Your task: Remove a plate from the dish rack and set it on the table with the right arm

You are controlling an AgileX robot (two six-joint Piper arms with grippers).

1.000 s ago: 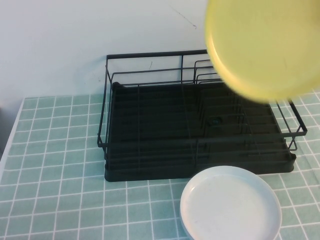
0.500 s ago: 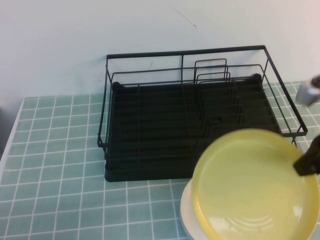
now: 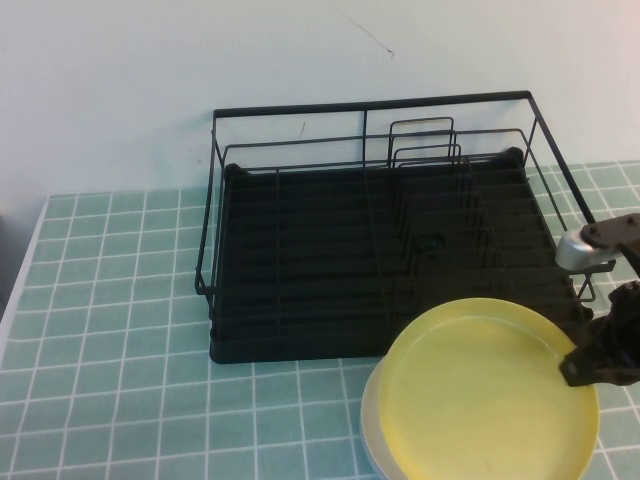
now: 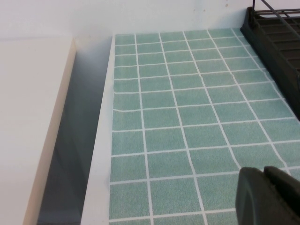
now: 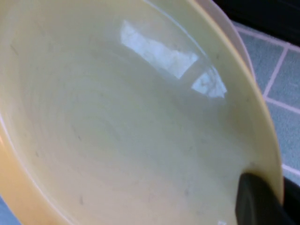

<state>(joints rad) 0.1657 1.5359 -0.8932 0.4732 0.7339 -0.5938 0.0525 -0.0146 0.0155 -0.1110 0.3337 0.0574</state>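
Note:
The yellow plate (image 3: 485,395) is held in the air just above the white plate (image 3: 368,420), in front of the black dish rack (image 3: 390,240) on the green tiled table (image 3: 110,330). My right gripper (image 3: 592,362) is shut on the yellow plate's right rim. In the right wrist view the yellow plate (image 5: 122,117) fills the picture, with one black finger (image 5: 255,201) over its rim and the white plate's edge (image 5: 234,35) behind it. My left gripper (image 4: 269,197) is shut and empty above bare tiles, left of the rack (image 4: 276,33). The rack holds no plates.
The table's left edge (image 4: 105,140) drops off beside a white surface. The rack's upright wire dividers (image 3: 430,200) stand in its right half. A white wall is behind the rack. Bare tiles lie left of and in front of the rack.
My right gripper has carried the yellow plate from high above the rack's right side down to the front, and is still lowering it toward the white plate. The left arm has not moved.

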